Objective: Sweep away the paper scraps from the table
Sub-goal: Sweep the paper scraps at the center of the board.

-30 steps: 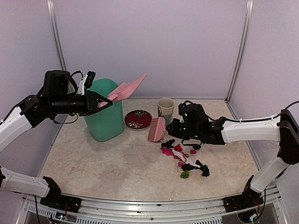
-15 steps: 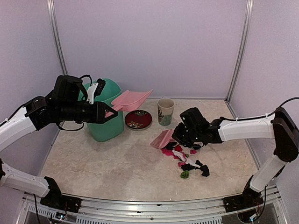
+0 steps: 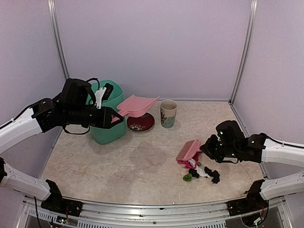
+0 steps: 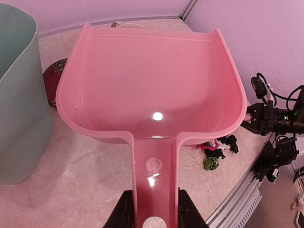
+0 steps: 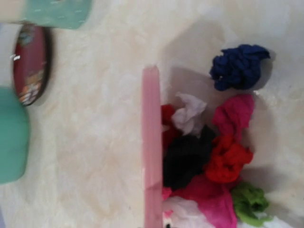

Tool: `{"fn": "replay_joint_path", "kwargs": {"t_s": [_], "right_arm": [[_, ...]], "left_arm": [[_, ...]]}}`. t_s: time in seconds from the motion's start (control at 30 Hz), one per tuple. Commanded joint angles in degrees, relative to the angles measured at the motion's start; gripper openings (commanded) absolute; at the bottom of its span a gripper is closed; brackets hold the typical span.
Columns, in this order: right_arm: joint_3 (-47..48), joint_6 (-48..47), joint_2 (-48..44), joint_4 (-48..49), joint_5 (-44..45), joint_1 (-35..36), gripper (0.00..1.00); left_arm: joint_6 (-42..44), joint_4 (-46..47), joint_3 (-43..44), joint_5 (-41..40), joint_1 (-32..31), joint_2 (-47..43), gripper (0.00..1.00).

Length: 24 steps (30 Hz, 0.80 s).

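On the desk (image 3: pixel 118 166), near right: paper scraps (image 3: pixel 199 170) bunched in one pile, touching the brush (image 3: pixel 188 150)
Right fingers (image 3: pixel 205 147): nearly closed, gripping the brush handle
Left fingers (image 3: pixel 113 118): narrow, clamped on the dustpan (image 3: pixel 137 105) handle, pan held up by the bin (image 3: pixel 107 118), well apart from the pile
Done: scraps look gathered
Left to do: pan looks empty; every scrap lies on the desk, none scooped or binned

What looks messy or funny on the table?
The paper scraps lie crumpled in a colourful heap at the right front of the table, bunched against the brush. Oddly, the dustpan is up in the air by the green bin, far from them.
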Motion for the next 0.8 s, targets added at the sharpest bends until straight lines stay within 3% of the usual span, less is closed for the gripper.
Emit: {"fn": "replay_joint_path", "kwargs": {"t_s": [0.0,0.23,0.37,0.6,0.77], "right_arm": [[-1.53,-9.95,-8.52,-0.25,-1.23,-0.47,0.0],[6.57,-30.32,-13.5,-11.0,-6.3,-0.56,0.0],[11.45,-41.17,-12.43,-18.7,-16.2,-0.56,0.0],[13.5,-52.35,-6.98,-25.91,-32.46,-0.56,0.0],[16.67,-58.81,0.46,-29.91,-31.93,1.02,0.0]], "left_arm": [[1.41,2.78,2.15,-0.5,-0.88,1.35,0.0],[1.75,2.84,2.6,-0.87,-1.91,2.36,0.0],[1.9,3.0,2.73,-0.56,-2.34,2.91,0.0],[2.08,2.74,2.95,-0.52,-2.98,3.38,0.0],[2.08,2.52,2.93,-0.37,-3.14,3.52,0.0]]}}
